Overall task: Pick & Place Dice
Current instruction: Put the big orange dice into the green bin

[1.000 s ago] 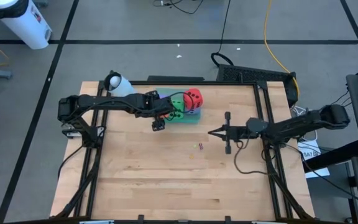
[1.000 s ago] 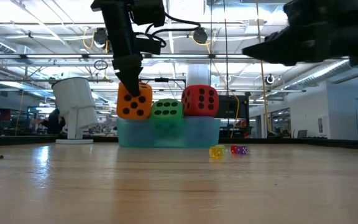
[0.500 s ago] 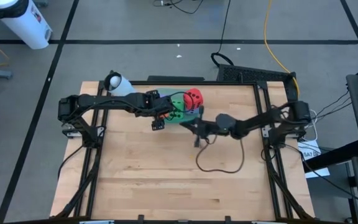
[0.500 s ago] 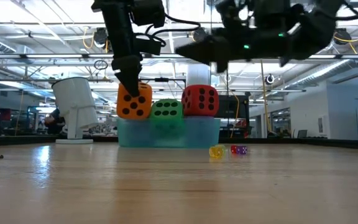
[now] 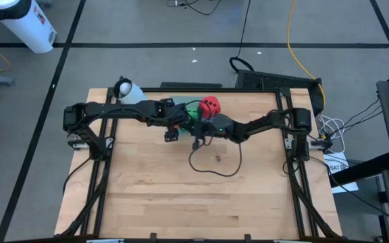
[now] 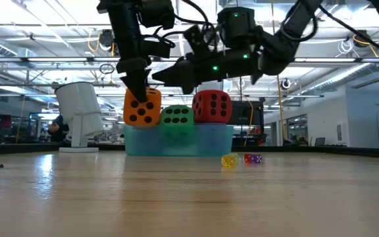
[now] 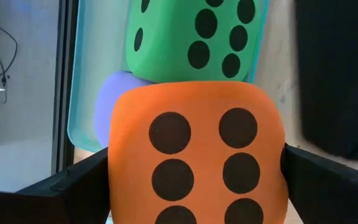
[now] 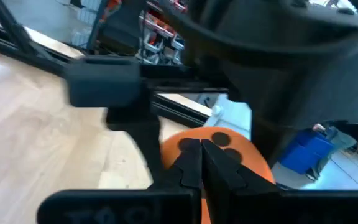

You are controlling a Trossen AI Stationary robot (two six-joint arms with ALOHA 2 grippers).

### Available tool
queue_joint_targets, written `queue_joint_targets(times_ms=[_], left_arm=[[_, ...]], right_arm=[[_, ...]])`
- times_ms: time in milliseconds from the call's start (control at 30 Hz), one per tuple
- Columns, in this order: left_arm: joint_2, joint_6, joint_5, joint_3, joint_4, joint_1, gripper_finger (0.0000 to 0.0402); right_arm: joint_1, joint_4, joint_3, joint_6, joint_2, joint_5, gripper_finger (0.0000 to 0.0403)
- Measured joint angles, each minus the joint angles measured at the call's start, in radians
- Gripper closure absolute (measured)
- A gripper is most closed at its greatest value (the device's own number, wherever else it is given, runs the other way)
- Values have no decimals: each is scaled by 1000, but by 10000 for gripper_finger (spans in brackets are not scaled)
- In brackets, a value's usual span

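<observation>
At the far left edge of the table (image 5: 147,202) a white cylinder (image 6: 79,115) stands on its own. Next comes the left gripper (image 6: 135,80), reaching down from above with its fingers spread wide on either side of the orange die (image 6: 142,106); in the left wrist view the two dark fingers (image 7: 73,183) flank the die's six-pip face, and whether they press on it cannot be told. The orange die (image 7: 194,158) sits on top of the teal tray (image 6: 176,141), with a light purple die (image 7: 114,102) tucked under it and the green die (image 6: 177,116) just beside it. To the right of the green die the red die (image 6: 210,106) stands higher. The right gripper (image 6: 158,78) hangs above the row of dice, its fingers pinched together and holding nothing, pointing toward the orange die. On the wood in front of the tray lie three tiny dice (image 6: 241,159), one yellow, one red and one purple
</observation>
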Motion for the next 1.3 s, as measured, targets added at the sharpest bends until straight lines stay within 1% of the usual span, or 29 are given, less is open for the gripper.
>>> queue_joint_targets(times_ms=[67,300,467,667,1300], left_arm=[[0,0,3,0,0,0,3],[0,3,18,0,28,0,3],[0,11,25,0,30,4,3],[0,29,47,0,42,2,3],[0,35,87,0,51,2,2]], right_arm=[[-4,-3,34,0,21,-1,403],[-21,-50,72,19,38,-5,403],[-39,-107,70,1,38,-6,403],[-65,-184,71,45,34,-14,403],[-75,-258,71,58,34,-12,403]])
